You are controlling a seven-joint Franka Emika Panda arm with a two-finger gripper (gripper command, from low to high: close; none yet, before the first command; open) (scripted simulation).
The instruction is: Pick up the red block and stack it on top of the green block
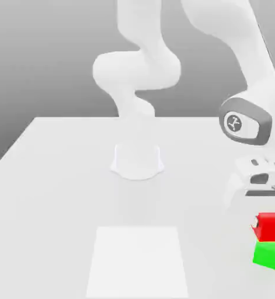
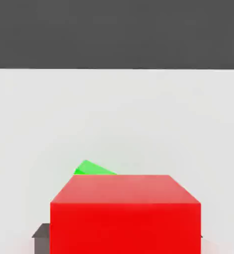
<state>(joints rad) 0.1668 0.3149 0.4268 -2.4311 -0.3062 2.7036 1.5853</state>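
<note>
Just above the small bright green cube (image 1: 267,256), the small bright red cube (image 1: 271,228) is hanging in the grasp of the white two-finger gripper (image 1: 270,223); whether the cubes are touching, I can't tell. The green one is sitting turned askew beneath, on the pale table (image 1: 46,204), toward the exterior view's right.

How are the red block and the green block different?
The red block is red, but the green block is green. The red block is on top, and the green block is underneath. The green block is turned a different way from the red block. Both are plain blocks.
</note>
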